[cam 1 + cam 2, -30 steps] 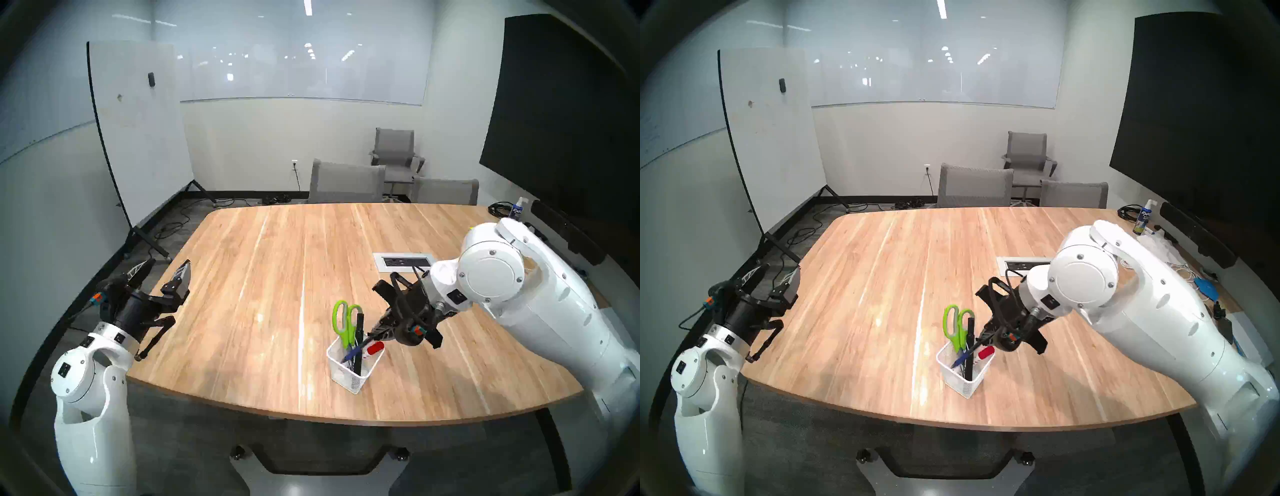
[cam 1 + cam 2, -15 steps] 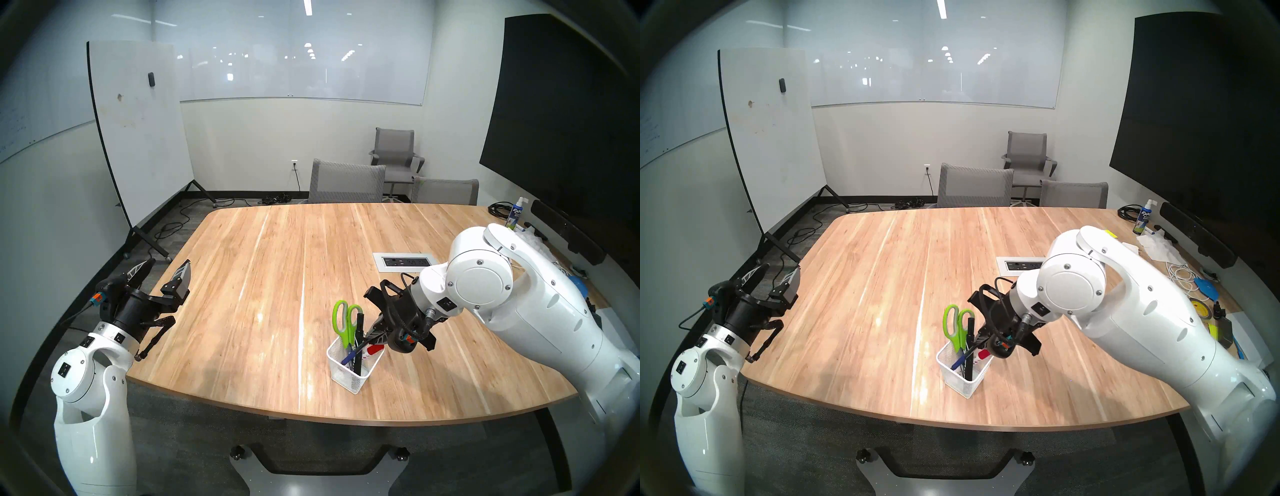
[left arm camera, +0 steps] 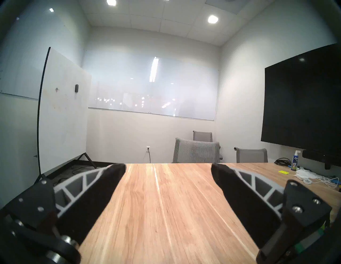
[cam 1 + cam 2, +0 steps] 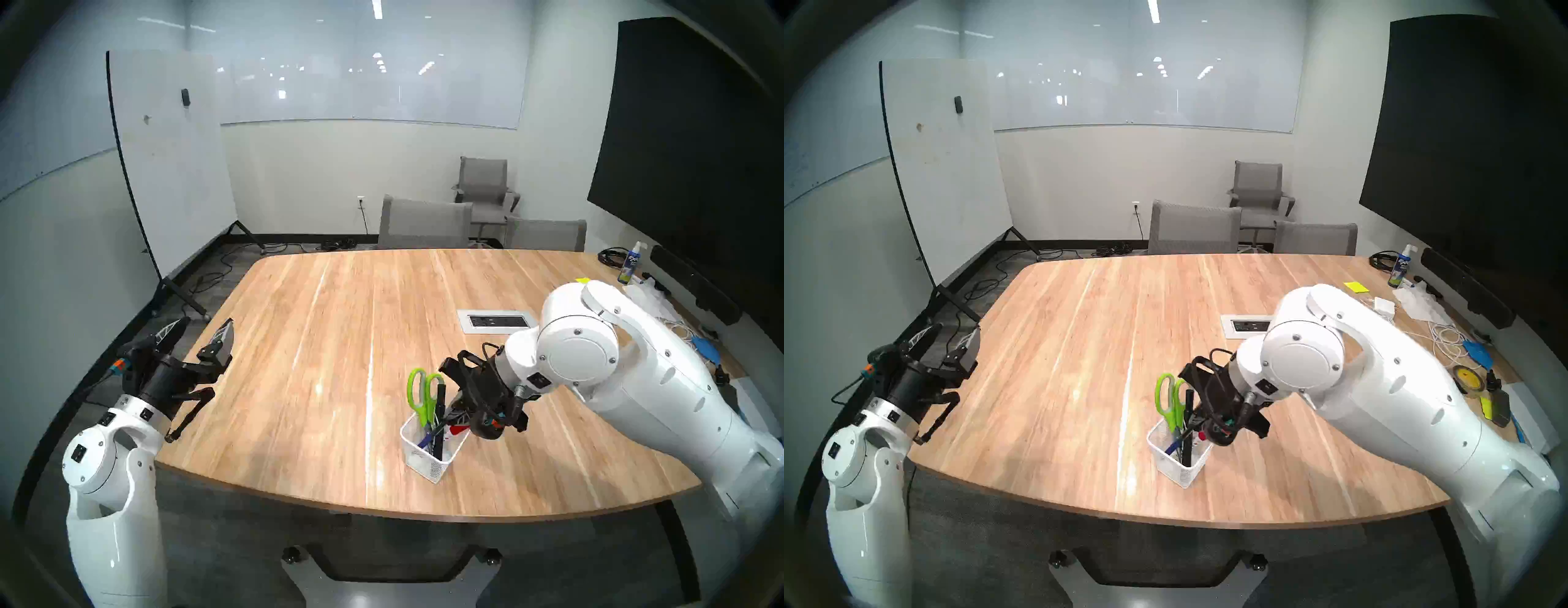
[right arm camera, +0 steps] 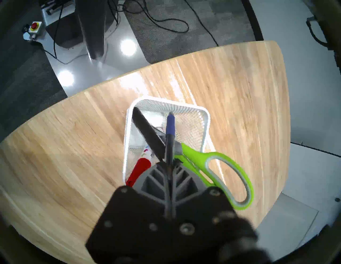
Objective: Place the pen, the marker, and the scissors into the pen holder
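Two head views: right claw [image 4: 456, 418] pinched the pen [image 4: 429, 437], tip already inside the pen holder [image 4: 428, 460] on the near bench [image 4: 318, 361], beside the scissors [image 4: 422, 395], probably for a slanted drop. Left wrist: left claw [image 3: 168, 170] gaped wide, holding nothing. Right wrist: pen's blue end aimed at the holder's far wall.

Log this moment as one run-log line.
right gripper: shut on pen, tip inside pen holder | scissors, markers: in holder | left gripper: open, idle

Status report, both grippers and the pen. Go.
Right gripper shut on the pen, tip inside the pen holder. Left gripper open, empty. Scissors, black marker crowd the holder.
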Available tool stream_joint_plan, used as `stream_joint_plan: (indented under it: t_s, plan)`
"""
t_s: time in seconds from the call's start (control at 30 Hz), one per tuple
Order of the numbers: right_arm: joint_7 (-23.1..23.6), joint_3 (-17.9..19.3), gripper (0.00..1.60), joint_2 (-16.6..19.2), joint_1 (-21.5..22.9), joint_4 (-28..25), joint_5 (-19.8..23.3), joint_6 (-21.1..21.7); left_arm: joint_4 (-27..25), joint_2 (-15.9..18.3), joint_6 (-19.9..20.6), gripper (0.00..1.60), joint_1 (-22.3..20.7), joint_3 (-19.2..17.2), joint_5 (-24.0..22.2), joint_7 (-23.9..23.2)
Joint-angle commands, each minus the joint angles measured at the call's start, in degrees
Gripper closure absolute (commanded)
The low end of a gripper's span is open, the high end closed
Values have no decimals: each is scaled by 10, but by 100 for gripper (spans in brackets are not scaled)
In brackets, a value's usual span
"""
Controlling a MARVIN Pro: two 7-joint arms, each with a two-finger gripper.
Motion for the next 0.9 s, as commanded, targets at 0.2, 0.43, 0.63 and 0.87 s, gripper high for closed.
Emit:
stream_joint_plan:
  t_s: [0.2,0.43,0.63,0.87]
  plan:
    - [-1,-11,160,-8,2,-1,-9,-11,-13,-1,0,0,0,1,0,1]
    - [-8,-14,160,-4,0,-5,-22,-17,-13,-1,0,0,0,1,0,1]
    - [-8,-13,114,-6,-2,-7,-25,-10,-13,-1,0,0,0,1,0,1]
    - [-8,-13,0,-11,0,-8,-29,-3,-13,-1,0,0,0,1,0,1]
